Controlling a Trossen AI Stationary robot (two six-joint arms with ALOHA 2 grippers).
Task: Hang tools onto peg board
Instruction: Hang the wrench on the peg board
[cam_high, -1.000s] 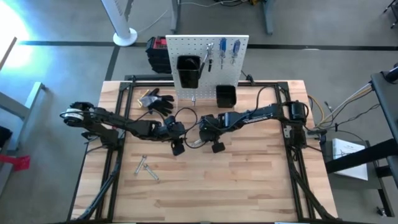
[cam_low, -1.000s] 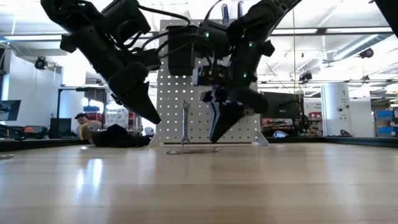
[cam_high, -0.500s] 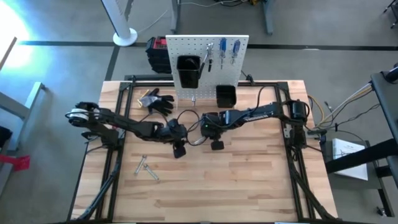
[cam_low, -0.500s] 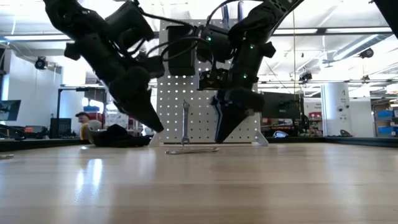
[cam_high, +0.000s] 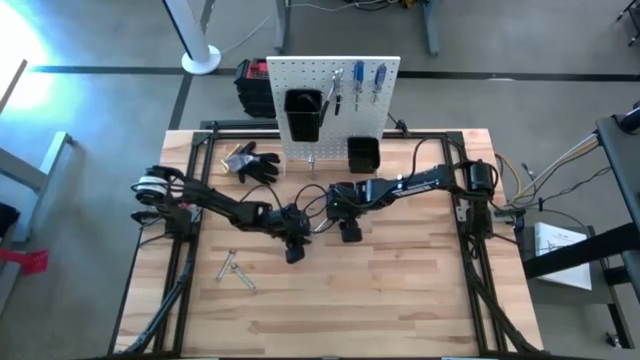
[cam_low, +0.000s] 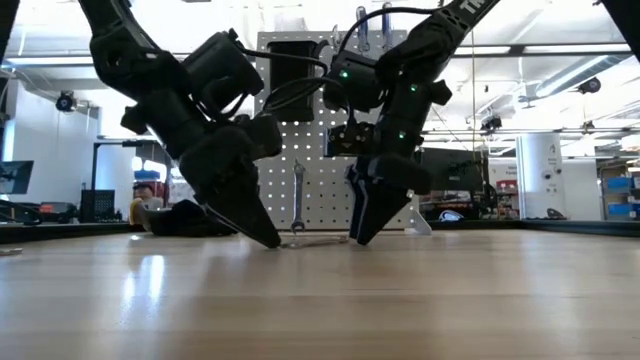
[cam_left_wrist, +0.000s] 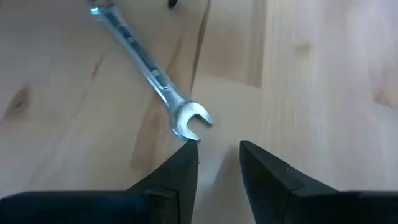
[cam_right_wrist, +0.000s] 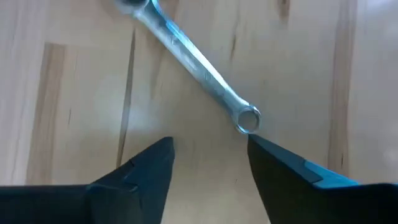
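High view. We see the peg board (cam_high: 333, 85) standing at the far edge of the table (cam_high: 400, 300), with a few tools (cam_high: 358, 85) already hung on its upper part beside the taller of its two black bins (cam_high: 303, 114). We judge the task partly done. Still off the board: a silver wrench (cam_high: 318, 226) lying flat on the wood in front of the board, and another small tool pair (cam_high: 232, 269) farther from the board, toward the left arm's side. Black work gloves (cam_high: 255, 163) lie just beside the board's foot. Both arms reach low over the table in front of the board: the left gripper (cam_high: 294, 250) and the right gripper (cam_high: 349, 231) flank the wrench.

Low view. Both grippers point steeply down with tips at or just above the tabletop, the wrench (cam_low: 308, 241) lying between them. Another wrench (cam_low: 297, 200) hangs upright on the board behind.

Left wrist view. The left gripper (cam_left_wrist: 217, 155) has its fingers parted by a narrow gap and holds nothing; the wrench's open end (cam_left_wrist: 189, 119) sits just beside one fingertip.

Right wrist view. The right gripper (cam_right_wrist: 208, 152) is spread wide and empty; the wrench's ring end (cam_right_wrist: 247, 119) lies just beyond its tips. We judge the wrench lies free, neither gripper on it.
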